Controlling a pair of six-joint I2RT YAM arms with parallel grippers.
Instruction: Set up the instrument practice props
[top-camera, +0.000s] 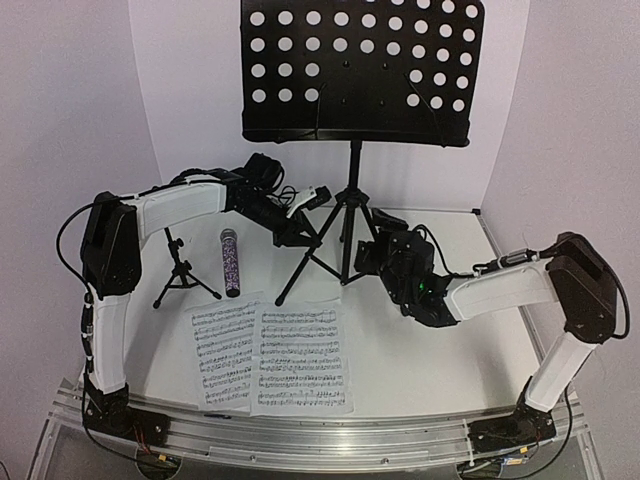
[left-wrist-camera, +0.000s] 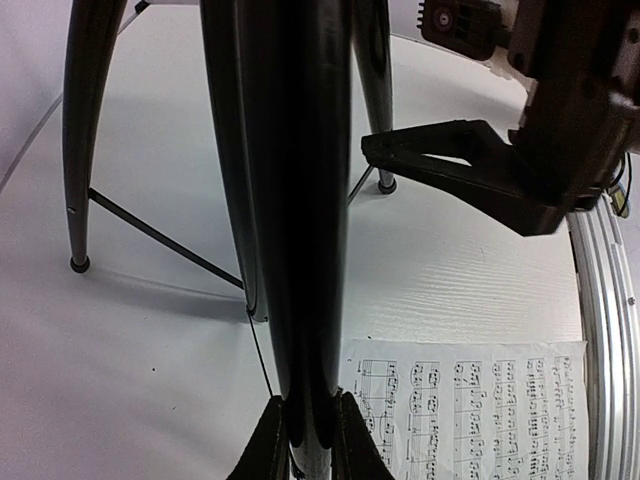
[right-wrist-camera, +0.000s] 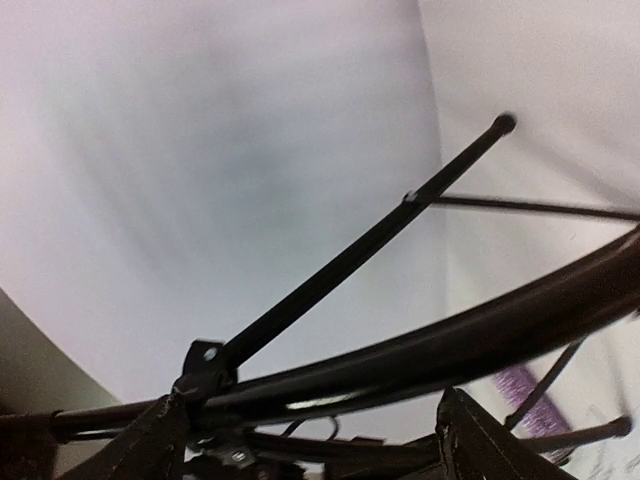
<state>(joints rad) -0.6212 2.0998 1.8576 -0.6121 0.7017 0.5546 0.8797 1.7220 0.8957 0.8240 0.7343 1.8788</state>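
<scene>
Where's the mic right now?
Top view, left of centre: the mic lies flat on the table between the mic stand and the music stand legs, just beyond the sheets.

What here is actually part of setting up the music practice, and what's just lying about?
Part of the job:
- music stand
- two music sheets
- glittery microphone
- small mic stand

Just there:
- white table
- metal rail along the near edge
- white backdrop walls
</scene>
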